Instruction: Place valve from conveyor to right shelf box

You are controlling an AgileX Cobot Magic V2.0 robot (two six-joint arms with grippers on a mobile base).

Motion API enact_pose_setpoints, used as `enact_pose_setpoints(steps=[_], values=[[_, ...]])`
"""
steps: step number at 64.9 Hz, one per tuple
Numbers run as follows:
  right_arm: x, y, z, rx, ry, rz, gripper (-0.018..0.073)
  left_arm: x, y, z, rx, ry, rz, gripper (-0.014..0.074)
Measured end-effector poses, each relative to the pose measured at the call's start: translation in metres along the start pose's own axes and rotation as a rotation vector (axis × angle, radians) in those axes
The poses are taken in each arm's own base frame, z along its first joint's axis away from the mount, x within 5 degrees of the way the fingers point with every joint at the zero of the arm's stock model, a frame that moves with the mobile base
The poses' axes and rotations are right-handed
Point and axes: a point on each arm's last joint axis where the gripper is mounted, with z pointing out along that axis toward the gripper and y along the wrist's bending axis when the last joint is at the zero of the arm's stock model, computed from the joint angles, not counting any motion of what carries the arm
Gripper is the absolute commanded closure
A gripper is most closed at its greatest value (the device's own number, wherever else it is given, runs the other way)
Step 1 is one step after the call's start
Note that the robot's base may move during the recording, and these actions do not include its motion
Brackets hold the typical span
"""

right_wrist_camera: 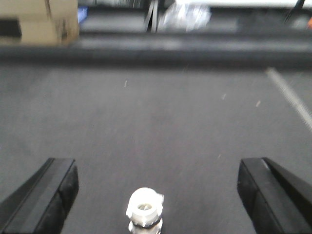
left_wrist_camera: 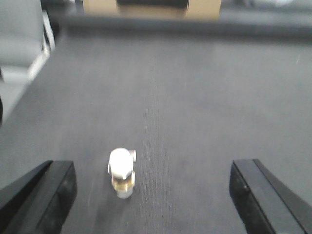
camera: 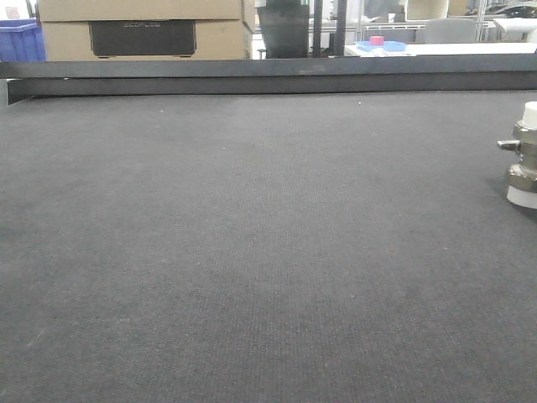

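My right gripper (right_wrist_camera: 156, 195) hangs with its jaws spread wide and nothing in them. The valve (right_wrist_camera: 145, 210) stands between them on the conveyor (right_wrist_camera: 161, 131), a touch left of the centre line and close in at the bottom edge of that view. Its long axis is upright, with a white cap on top, so I judge a straight descent would bracket it.

The left gripper (left_wrist_camera: 152, 195) is just as wide open and empty. Its camera also shows a valve (left_wrist_camera: 122, 173) upright on the belt, set more clearly to the left side of the gap. I cannot tell whether that is the same piece.

From the front, the valve (camera: 523, 155) sits at the far right edge with its side stem pointing left, so the right arm looks nearer.

Beyond the belt runs the dark rail (camera: 268, 75). Behind it is a cardboard box (camera: 143, 25) with a dark panel whose faint lettering may read ECOFLOW. The right shelf is not in view.
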Motion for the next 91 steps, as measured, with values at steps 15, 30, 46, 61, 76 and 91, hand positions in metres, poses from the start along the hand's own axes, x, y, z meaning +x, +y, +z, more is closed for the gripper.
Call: enact_pose_setpoints(steps=[15, 30, 46, 61, 76, 91], values=[[-0.033, 0.011, 0.052, -0.058, 0.295, -0.039, -0.001, -0.019, -0.002, 0.06, -0.012, 0.281, 0.032, 0.0067], [-0.034, 0.011, 0.102, -0.069, 0.547, -0.051, -0.001, -0.024, 0.017, 0.102, 0.036, 0.421, -0.003, 0.0067], [0.004, 0.01, 0.165, -0.071, 0.782, -0.046, -0.001, -0.006, 0.036, 0.139, 0.041, 0.603, -0.007, 0.0067], [0.044, 0.008, 0.215, -0.069, 0.935, -0.039, -0.001, -0.001, 0.036, 0.15, 0.053, 0.634, -0.009, 0.0067], [0.075, 0.005, 0.247, -0.061, 1.01, -0.039, -0.001, -0.002, 0.036, 0.149, 0.054, 0.632, -0.009, 0.0067], [0.086, 0.003, 0.256, -0.05, 1.042, -0.055, 0.0006, -0.002, 0.036, 0.149, 0.054, 0.632, -0.009, 0.0067]])
